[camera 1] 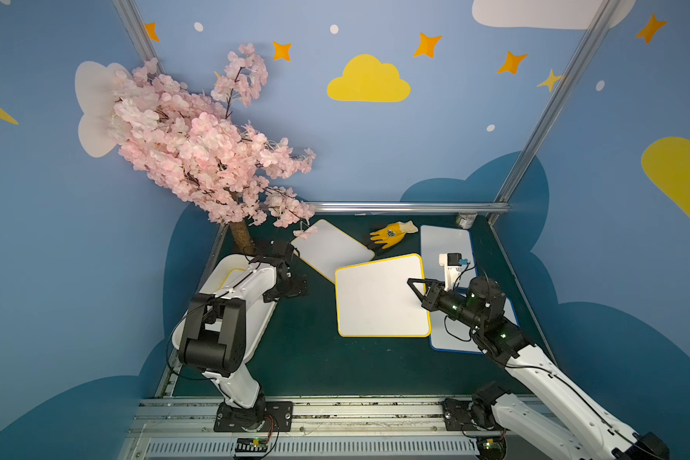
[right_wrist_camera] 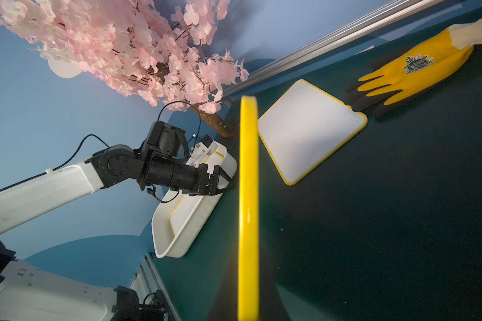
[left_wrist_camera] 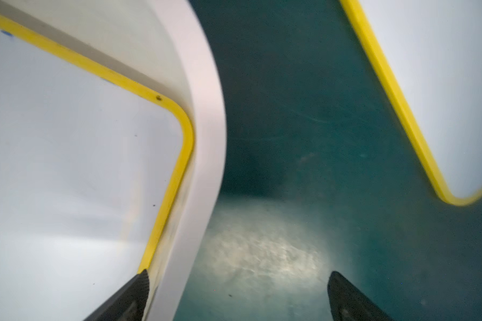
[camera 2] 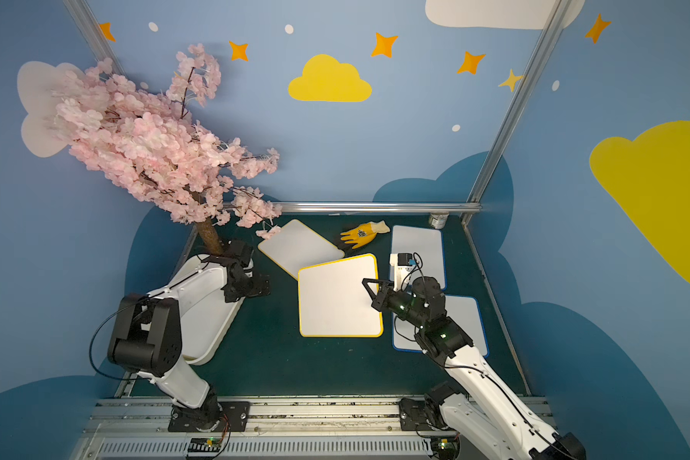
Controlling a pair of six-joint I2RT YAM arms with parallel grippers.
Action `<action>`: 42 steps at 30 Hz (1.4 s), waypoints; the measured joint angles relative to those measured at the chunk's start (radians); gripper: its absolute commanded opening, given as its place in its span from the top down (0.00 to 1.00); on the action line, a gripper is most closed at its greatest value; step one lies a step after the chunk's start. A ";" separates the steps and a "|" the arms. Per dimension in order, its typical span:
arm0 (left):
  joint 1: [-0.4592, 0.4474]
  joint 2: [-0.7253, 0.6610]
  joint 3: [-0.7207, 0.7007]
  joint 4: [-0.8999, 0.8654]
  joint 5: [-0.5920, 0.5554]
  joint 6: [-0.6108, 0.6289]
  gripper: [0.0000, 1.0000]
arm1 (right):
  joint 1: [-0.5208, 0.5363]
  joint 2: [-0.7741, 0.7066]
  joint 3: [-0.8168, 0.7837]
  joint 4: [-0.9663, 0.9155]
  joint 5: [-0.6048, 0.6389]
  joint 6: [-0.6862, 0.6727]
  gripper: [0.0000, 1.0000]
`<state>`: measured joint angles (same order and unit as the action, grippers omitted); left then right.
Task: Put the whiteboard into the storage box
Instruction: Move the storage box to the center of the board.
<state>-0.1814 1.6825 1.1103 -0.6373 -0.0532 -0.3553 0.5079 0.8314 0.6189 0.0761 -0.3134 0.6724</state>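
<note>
storage box (left_wrist_camera: 209,139) left, whiteboard (left_wrist_camera: 67,166) inside, second whiteboard (camera 1: 379,298) centre, glove (camera 1: 391,234) behind

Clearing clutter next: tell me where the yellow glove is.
In both top views the yellow glove lies by the back rail, between the far yellow-framed whiteboard and the far blue-framed whiteboard.

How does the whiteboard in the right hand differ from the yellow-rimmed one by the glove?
The held whiteboard is pinched at its edge by the right hand and looks raised off the mat; the far whiteboard, by the glove, lies flat, ungripped. The held whiteboard sits centrally; the far whiteboard lies farther back. Both are white, yellow-rimmed.
</note>
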 measured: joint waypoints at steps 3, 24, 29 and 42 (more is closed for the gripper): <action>-0.080 0.003 0.000 -0.001 0.029 -0.016 0.00 | -0.007 -0.002 0.000 -0.007 0.004 0.000 1.00; -0.273 -0.242 0.042 -0.061 0.155 -0.031 0.00 | -0.203 0.031 0.149 -0.177 -0.079 -0.023 1.00; -0.230 -0.301 0.085 -0.076 0.141 0.005 0.00 | -0.203 0.123 0.269 -0.184 -0.149 -0.021 1.00; -0.164 -0.399 0.111 -0.031 0.222 0.069 0.00 | -0.163 0.441 0.396 -0.040 -0.274 0.083 1.00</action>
<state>-0.3450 1.2831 1.2217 -0.6678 0.1684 -0.2859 0.3450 1.2724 1.0145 0.0364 -0.5869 0.7555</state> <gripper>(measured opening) 0.996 0.072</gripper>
